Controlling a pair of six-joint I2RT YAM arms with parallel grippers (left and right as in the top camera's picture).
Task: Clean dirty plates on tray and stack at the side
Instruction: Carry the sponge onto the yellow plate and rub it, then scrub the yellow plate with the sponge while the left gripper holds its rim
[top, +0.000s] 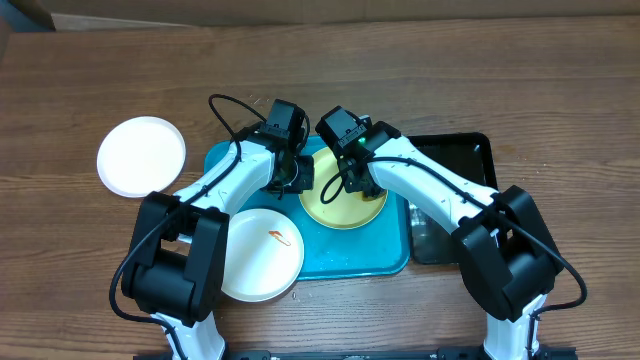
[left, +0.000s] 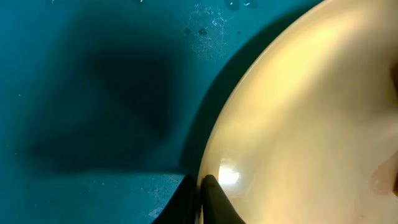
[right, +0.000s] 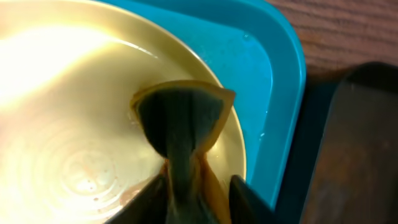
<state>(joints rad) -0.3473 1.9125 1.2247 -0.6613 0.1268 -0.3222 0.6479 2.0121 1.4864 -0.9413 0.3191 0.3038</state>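
— Checking the tray first: where is the yellow-green plate?
— On the tray's right half. The left tool is clenched on that plate's rim, on the side toward the tray's middle.
— And the right tool?
— Over the same plate, with a sponge between its jaws and the sponge's end on the plate. Whether the jaws grip it I cannot tell.
— The other plates?
— A white plate with an orange smear overlaps the tray's corner nearest the left arm's base. A clean white plate lies on the desk left of the tray, apart from it. A black tub sits just beside the tray's right side
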